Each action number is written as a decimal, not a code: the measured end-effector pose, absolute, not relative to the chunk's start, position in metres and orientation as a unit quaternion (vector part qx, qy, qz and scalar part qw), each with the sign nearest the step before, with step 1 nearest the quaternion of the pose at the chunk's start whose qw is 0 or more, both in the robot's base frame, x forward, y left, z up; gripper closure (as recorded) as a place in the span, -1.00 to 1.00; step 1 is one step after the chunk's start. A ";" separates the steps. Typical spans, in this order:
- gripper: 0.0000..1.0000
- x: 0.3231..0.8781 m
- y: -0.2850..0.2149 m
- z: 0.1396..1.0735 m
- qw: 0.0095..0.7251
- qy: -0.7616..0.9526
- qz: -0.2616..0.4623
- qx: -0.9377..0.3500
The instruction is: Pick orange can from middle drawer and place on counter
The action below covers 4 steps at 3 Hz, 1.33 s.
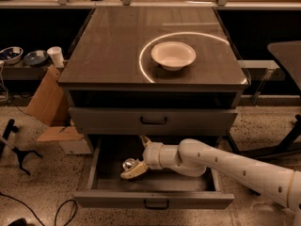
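From where I stand this is the pick itself, not yet closed; the middle drawer (155,199) is pulled out toward the near side, and the white arm (225,166) reaches in from the right, under the shut drawer (153,121) above it. The gripper (138,155) is down inside the drawer, left of centre, with its jaws spread wide and nothing clamped; one pale finger (133,172) lies low toward the near side, and the other points up toward the far wall.

The orange can (128,164) stands upright on the drawer floor, its shiny top catching the light; it sits at the left edge of the opening, touching or just beside the tip of the near finger rather than deep between the two. I cannot tell whether the far finger would meet it squarely.

My judgement is that the next move calls for a small push to the left so the can sits properly inside, then a close, then a lift clear of the drawer; the counter (108,46) waits above, and the white bowl (173,55) on it leaves room on the left.
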<state>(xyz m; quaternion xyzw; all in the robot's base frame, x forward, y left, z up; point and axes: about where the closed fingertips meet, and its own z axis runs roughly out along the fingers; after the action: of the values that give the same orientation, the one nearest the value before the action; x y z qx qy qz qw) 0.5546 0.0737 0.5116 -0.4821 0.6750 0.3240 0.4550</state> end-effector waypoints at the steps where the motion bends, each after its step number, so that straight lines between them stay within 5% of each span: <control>1: -1.00 0.557 0.094 0.503 0.434 0.676 0.322 -0.501; 4: -1.00 0.558 0.130 0.467 0.359 0.702 0.304 -0.534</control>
<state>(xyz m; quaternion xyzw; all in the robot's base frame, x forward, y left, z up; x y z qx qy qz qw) 0.5581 0.1302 0.4667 -0.5344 0.7020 0.3042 0.3593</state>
